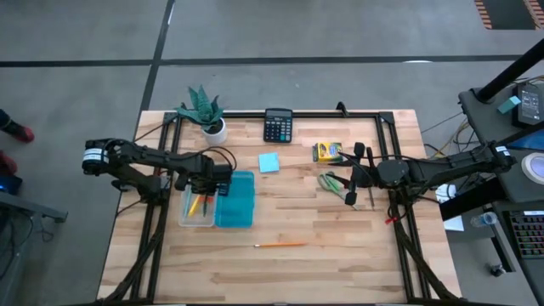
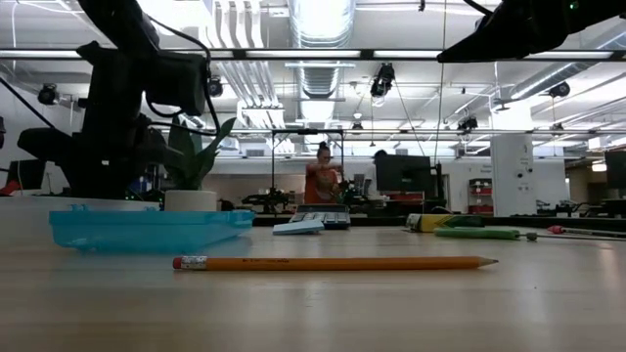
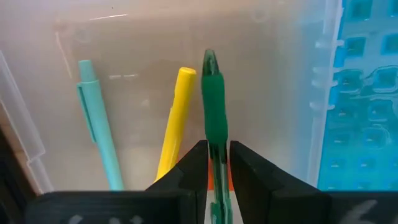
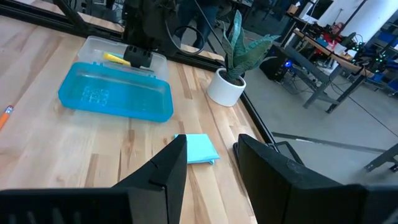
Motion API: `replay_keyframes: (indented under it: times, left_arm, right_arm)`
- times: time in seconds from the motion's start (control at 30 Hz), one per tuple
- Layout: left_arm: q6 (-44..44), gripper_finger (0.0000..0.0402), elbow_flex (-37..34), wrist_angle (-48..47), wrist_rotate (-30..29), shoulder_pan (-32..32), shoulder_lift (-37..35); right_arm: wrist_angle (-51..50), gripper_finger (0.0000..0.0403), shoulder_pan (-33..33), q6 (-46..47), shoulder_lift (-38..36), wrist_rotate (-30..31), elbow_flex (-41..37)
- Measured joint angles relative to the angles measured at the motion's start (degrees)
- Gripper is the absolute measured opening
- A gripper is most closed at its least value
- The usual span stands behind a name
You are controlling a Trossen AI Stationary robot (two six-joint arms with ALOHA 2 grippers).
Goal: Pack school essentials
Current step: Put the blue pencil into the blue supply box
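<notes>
My left gripper [image 1: 204, 182] stands over the clear box [image 1: 189, 218] and is shut on a green pen [image 3: 214, 106]. A teal pen [image 3: 98, 134] and a yellow pen [image 3: 175, 121] lie on the box floor. The teal lid [image 1: 237, 201] lies beside the box. My right gripper [image 4: 211, 155] is open above the table's right part, next to the green-handled scissors [image 1: 330, 181]. An orange pencil [image 1: 280, 245], a light-blue sticky-note pad [image 1: 269, 162] and a yellow crayon box [image 1: 326, 151] lie flat on the table. My left gripper pinches the green pen between its two fingers [image 3: 193, 171], on the barrel behind the green grip [image 3: 216, 152]. The fingers come from above, pointing down into the clear box, and the pen lies across them. Its tip [image 3: 209, 57] points along the box floor; whether it touches, I cannot tell.
A white-potted plant [image 1: 206, 113] and a calculator [image 1: 278, 125] stand along the far edge. A black frame [image 1: 340, 114] runs along the far edge and down both sides. The near half of the table holds only the pencil [image 2: 333, 263]. A person [image 2: 321, 181] is in the room behind.
</notes>
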Motion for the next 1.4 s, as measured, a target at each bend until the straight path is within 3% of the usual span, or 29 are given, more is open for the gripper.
replay_keyframes:
  times: [0.37, 0.7, 0.87, 1.0, 1.13, 1.27, 1.4]
  left_arm:
    - [2.75, 0.0052, 3.43, -8.01, 1.47, -0.04, -2.05]
    - [11.47, 0.0052, 7.00, -7.93, 1.45, -0.39, -8.30]
    - [16.76, 0.0052, 7.96, -6.88, -2.68, -3.57, -12.82]
    - [27.17, 0.0052, 7.94, 2.36, -11.99, -7.68, -16.37]
    - [43.61, 0.0052, 7.85, 16.22, -21.10, -11.95, -17.89]
    - [62.28, 0.0052, 7.74, 29.53, -24.80, -14.94, -17.57]
    - [75.95, 0.0052, 7.72, 39.22, -24.85, -15.86, -16.46]
  right_arm:
    - [0.03, 0.0132, 0.00, 0.01, 0.00, 0.00, 0.00]
    - [1.86, 0.0132, 0.00, 1.08, 0.15, 0.02, 0.00]
    - [2.20, 0.0132, 0.00, 3.32, 0.44, 0.10, 0.00]
    - [2.47, 0.0132, 0.00, 6.42, 0.45, 0.50, 0.00]
    - [2.59, 0.0132, 0.00, 10.90, 0.62, 0.56, 0.00]
    - [2.52, 0.0132, 0.00, 17.30, 1.60, 0.52, 0.00]
    - [0.54, 0.0132, 0.02, 25.41, 3.86, 0.42, 0.00]
